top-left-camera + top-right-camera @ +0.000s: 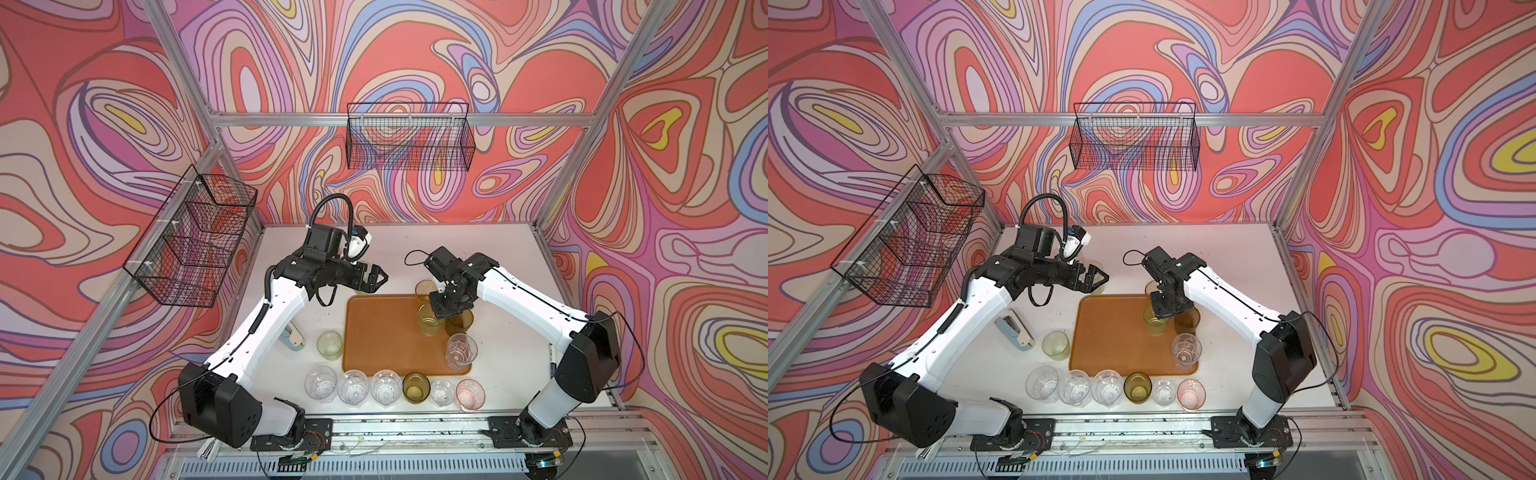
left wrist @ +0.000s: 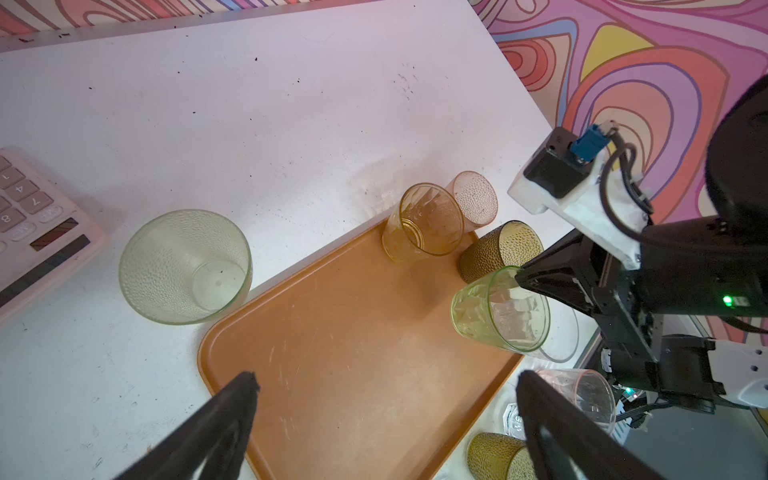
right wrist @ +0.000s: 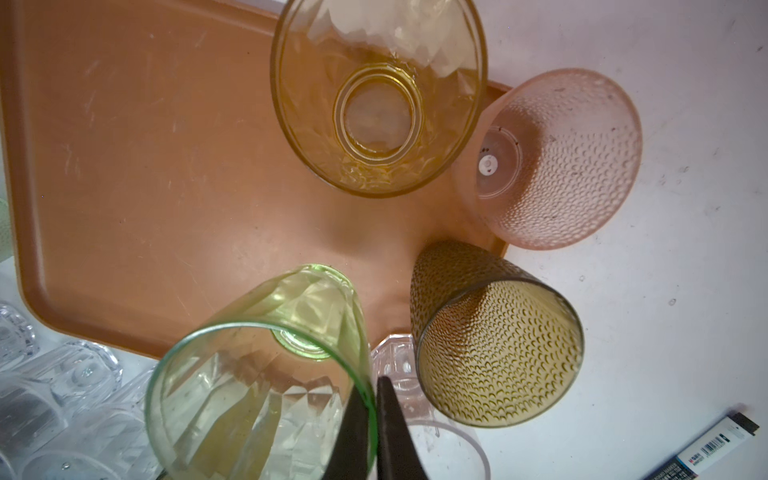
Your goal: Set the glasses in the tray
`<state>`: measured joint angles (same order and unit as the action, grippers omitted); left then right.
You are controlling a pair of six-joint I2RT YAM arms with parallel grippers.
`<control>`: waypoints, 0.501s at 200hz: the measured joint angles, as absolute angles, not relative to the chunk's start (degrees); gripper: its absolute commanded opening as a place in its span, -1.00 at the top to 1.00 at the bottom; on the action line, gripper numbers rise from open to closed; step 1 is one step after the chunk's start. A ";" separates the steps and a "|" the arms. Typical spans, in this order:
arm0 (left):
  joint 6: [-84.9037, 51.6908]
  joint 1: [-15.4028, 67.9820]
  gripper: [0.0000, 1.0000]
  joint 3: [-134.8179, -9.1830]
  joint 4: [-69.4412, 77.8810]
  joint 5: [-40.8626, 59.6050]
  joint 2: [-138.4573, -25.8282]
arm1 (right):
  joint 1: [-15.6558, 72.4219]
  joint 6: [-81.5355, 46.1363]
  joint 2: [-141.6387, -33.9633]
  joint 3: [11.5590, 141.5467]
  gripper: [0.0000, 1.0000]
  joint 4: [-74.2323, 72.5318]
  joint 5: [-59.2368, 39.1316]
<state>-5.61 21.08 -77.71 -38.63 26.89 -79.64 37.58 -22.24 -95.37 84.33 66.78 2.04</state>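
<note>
in both top views your right gripper (image 1: 446, 309) is pinching the rim of a green faceted glass (image 1: 429, 321) at centre frame, over the orange tray (image 1: 374, 332); your left gripper (image 1: 376, 279) is hanging wide and empty, upper left of the tray. in the left wrist view the glass (image 2: 498, 309) is sitting at right of centre. in the right wrist view, lower centre, the jaws are clamping its thin wall (image 3: 365, 399); it looks light, stiff and slippery, so you are best gripping at the rim.

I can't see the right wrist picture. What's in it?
The right claw pinches the rim of a green glass over an orange tray. An amber glass stands on the tray, with pink and olive glasses nearby.
</note>
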 measured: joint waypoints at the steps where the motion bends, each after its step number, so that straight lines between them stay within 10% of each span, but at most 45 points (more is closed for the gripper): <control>1: -5.61 21.08 -1.00 -77.71 -38.63 26.89 -79.64 | 37.58 -22.24 -95.37 84.29 1.00 66.74 2.02; 100: -5.61 21.08 -1.00 -77.71 -38.63 26.94 -79.64 | 37.58 -24.32 -96.68 80.36 1.00 62.08 3.86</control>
